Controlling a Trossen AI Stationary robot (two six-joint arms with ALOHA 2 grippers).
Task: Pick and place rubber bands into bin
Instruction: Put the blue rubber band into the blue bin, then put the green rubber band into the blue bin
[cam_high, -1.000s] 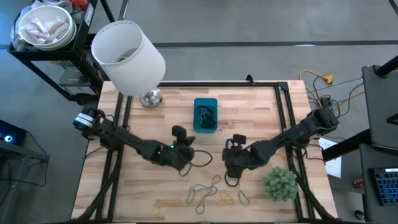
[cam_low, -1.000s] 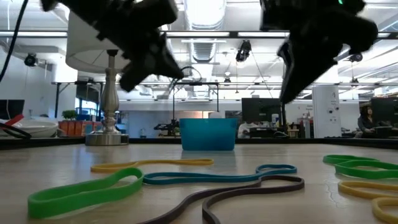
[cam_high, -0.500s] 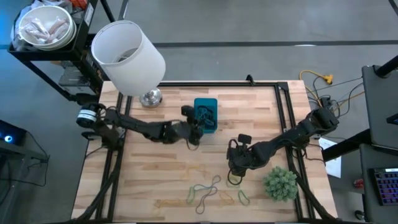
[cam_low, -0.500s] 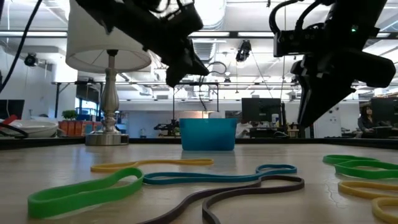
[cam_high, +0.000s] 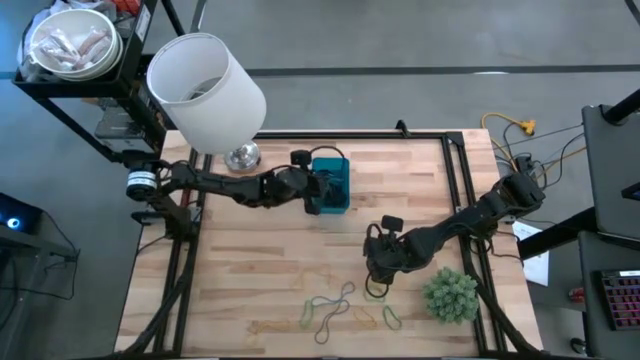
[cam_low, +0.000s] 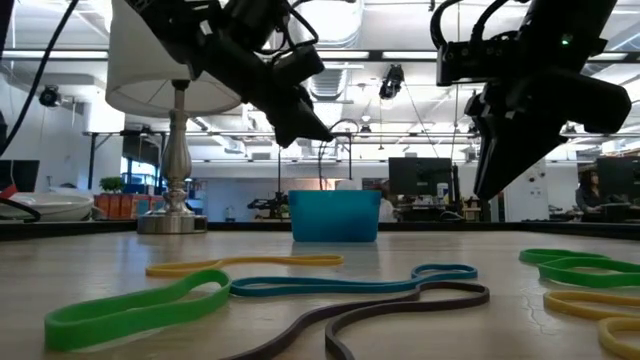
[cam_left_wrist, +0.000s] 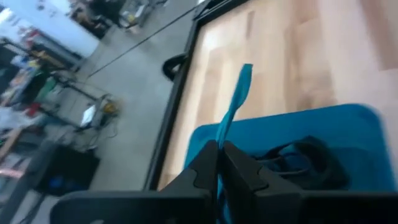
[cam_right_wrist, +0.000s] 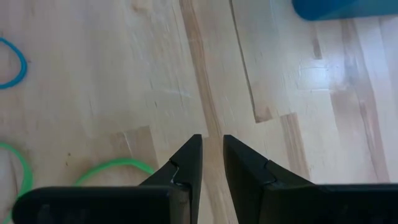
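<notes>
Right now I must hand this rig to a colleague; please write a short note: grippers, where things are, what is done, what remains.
Left gripper: shut on a blue-green rubber band, held above the small blue plastic bin.
Right gripper: fingers slightly apart, empty, above bare wood, with the fuzzy green plant ball beside it.
Done: some dark bands already lie in the bin.
Left: release this band, then collect the loose green, yellow, blue-green and dark bands at the table's near edge.
</notes>
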